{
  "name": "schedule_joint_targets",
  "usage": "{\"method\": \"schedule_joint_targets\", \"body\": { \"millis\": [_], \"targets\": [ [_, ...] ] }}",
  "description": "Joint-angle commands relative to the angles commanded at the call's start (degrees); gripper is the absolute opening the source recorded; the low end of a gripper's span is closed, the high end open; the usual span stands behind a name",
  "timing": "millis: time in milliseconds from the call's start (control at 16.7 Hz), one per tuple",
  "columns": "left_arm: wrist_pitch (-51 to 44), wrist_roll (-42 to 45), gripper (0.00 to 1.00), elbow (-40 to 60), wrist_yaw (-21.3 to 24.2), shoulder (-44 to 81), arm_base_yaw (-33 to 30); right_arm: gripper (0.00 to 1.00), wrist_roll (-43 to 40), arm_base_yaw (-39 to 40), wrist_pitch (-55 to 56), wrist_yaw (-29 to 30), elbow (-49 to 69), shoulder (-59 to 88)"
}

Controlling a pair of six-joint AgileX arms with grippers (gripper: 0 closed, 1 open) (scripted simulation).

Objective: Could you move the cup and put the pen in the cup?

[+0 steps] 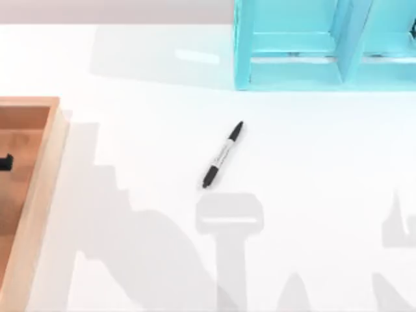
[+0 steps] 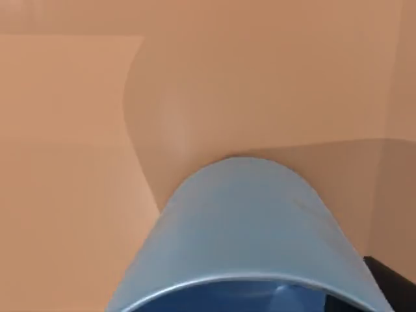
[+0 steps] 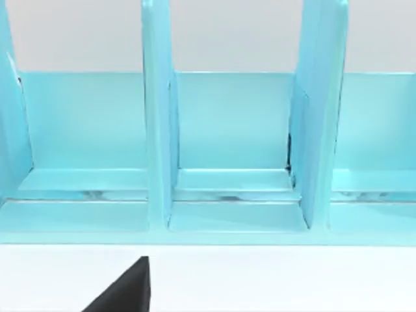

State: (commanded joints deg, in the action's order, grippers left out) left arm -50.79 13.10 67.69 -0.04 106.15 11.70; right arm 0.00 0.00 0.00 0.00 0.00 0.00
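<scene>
We are seeing the pen (image 1: 223, 155) lying slantwise mid-table, well apart from the wooden tray (image 1: 40, 195). Our left wrist view is showing the cup (image 2: 247, 234) against that wood; grip unclear.

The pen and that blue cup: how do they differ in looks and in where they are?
The pen is slim, black at both ends with a pale printed barrel; the cup is wide, round and plain blue. The pen lies flat and slanted on the white table; the cup sits against the tan wood of the wooden tray in the left wrist view.
</scene>
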Motion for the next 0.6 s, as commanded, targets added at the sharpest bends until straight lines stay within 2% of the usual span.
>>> {"method": "schedule_joint_targets", "body": {
  "millis": [300, 600],
  "targets": [
    [-5.8, -7.8, 0.00, 9.4, -0.6, -0.8, -3.2, 1.00, 0.0, 0.0, 0.0, 0.0, 0.0, 0.0],
    [-19.4, -18.3, 0.00, 20.4, -0.5, -2.4, -14.0, 1.00, 0.0, 0.0, 0.0, 0.0, 0.0, 0.0]
  ]
}}
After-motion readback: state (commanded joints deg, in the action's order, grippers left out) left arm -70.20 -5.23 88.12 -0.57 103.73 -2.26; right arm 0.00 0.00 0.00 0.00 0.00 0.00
